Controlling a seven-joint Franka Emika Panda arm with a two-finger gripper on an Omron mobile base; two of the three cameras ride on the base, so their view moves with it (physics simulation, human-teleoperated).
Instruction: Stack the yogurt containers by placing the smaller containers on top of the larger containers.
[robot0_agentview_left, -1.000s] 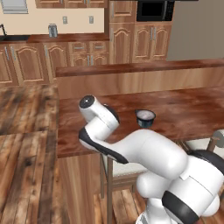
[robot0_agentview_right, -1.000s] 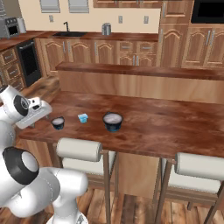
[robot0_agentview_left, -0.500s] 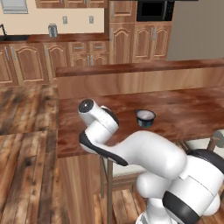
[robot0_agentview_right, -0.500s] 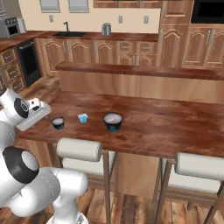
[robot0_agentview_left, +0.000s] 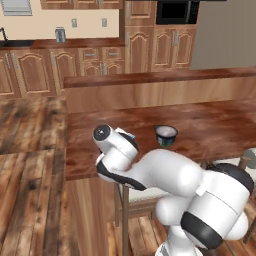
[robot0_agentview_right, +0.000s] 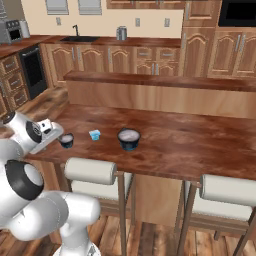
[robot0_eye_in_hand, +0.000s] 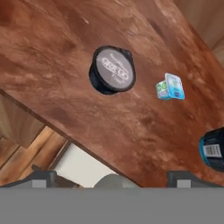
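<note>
1. In the right base view the bench (robot0_agentview_right: 200, 145), a dark reddish wooden surface, runs across the middle of the frame, with a raised wooden ledge (robot0_agentview_right: 165, 82) behind it.
2. Three yogurt containers stand on the bench in a loose row at centre left of that view, all apart from each other.
3. The wide dark-blue tub (robot0_agentview_right: 129, 138) stands at the right end of the row, upright, its pale top facing up.
4. The tiny pale-blue cup (robot0_agentview_right: 94, 134) sits between the other two, nearer the narrower one.
5. The narrower dark-blue cup (robot0_agentview_right: 66, 140) stands at the left end, close to the bench's front edge and just beside the arm's white hand.
6. In the hand view the narrower dark-blue cup (robot0_eye_in_hand: 112, 70) shows from above at upper centre, with grey lettering on its lid.
7. The tiny pale-blue cup (robot0_eye_in_hand: 170, 87) lies to its right in that frame, and the wide dark-blue tub (robot0_eye_in_hand: 213, 151) is cut off by the right edge.
8. The gripper (robot0_eye_in_hand: 113, 179) is spread wide with nothing between its fingers; its two tips rise at the bottom of the hand view, over the bench's front edge and short of the narrower cup.
9. In the left base view the wide dark-blue tub (robot0_agentview_left: 166, 135) stands at centre frame, just right of the arm's upper joint.
10. Two white-cushioned stools (robot0_agentview_right: 90, 171) stand under the bench's front edge in the right base view.
11. Wooden cabinets (robot0_agentview_right: 150, 60) line the back wall at the top of the frame.
</note>
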